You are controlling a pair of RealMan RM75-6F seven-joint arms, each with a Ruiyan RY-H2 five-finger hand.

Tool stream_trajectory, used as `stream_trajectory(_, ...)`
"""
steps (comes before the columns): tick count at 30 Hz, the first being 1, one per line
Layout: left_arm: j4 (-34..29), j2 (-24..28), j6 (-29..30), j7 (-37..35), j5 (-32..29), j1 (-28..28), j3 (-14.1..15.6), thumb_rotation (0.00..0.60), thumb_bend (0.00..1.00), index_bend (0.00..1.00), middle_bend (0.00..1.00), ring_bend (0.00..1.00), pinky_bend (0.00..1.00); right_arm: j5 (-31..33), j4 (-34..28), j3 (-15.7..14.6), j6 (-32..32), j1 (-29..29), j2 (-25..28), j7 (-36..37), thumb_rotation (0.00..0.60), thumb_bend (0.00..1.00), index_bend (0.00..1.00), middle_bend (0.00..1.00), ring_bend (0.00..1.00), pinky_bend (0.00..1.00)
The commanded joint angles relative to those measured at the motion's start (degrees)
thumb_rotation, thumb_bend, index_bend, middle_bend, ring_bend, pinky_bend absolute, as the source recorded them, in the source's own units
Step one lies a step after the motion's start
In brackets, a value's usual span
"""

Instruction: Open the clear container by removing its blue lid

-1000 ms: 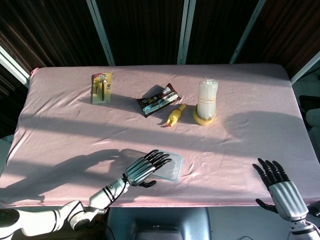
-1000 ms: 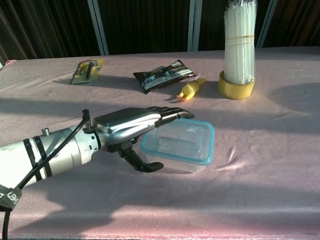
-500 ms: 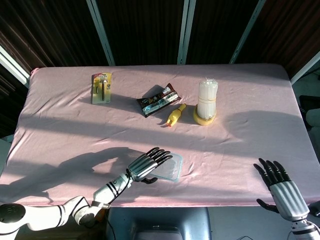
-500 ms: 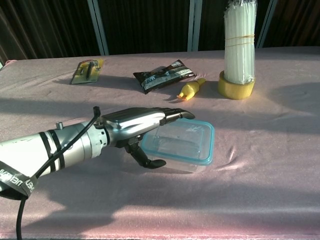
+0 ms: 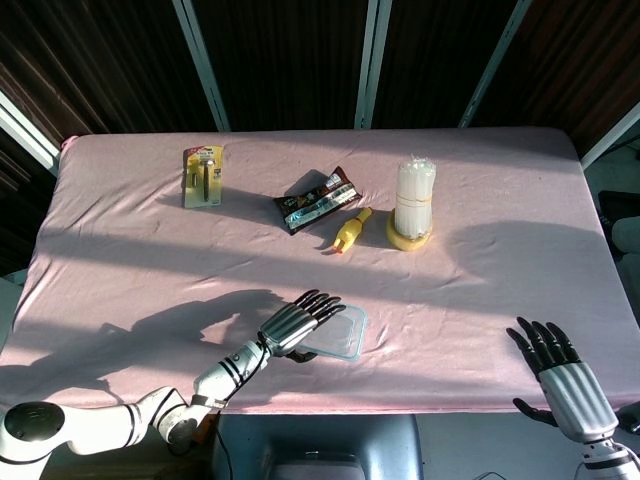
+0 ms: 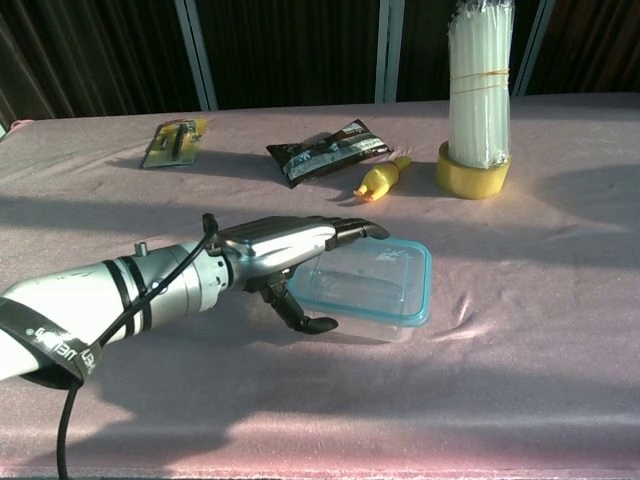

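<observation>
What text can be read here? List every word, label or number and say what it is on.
No text can be read in either view.
Dark snack wrapper: light printing on it, too blurred to read.
Yellow card pack: print too small to read.
Strap on the left arm: white marks, not legible.
Clear container with blue lid, yellow tape roll and yellow toy: no text seen.

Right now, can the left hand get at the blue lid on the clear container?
Probably yes. The left hand reaches over the far-left corner of the blue lid with its fingers extended, and nothing stands between them. Actual contact isn't clear.
</observation>
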Motion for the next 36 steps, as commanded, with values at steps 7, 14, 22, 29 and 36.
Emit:
stream_trajectory(7,-0.35,-1.87,3.29,1.23,0.31,0.93,1.56,0.6,0.28,0.0,0.41,0.45,0.42,-2.2,1.02,0.48,-4.4,3.21,-3.11,-4.8,0.6,0.21,0.0,0.0,0.0,0.0)
stream_trajectory(14,0.35,-5.25,5.88,0.64,1.11,1.58,2.36,0.6,0.29,0.0,0.44,0.49,0.46,-3.16,2.4,2.7,-13.51,10.64,-7.77,-6.76,0.6,0.21,0.15,0.0,0.0,0.0)
stream_trajectory(22,4.18,-8.44,11.24,-1.02,2.9,2.89,2.19,0.6,0.3,0.0,0.37,0.5,0.46,-7.05,10.75,4.44,-11.67,16.59,-14.75,5.4,0.6,0.24,0.39,0.0,0.0,0.0)
stream_trajectory(29,5.2,-9.13,11.83,-3.55,4.55,2.69,3.12,0.6,0.3,0.0,0.38,0.5,0.46,-5.58,13.49,4.08,-15.77,20.47,-17.92,10.53,0.6,0.25,0.42,0.0,0.0,0.0)
stream_trajectory(36,6.79,-10.54,11.86,-1.76,5.44,2.36,3.83,0.6,0.3,0.0,0.38,0.5,0.47,-6.62,15.77,2.62,-19.11,25.06,-22.49,16.14,0.6,0.31,0.51,0.04,0.0,0.0)
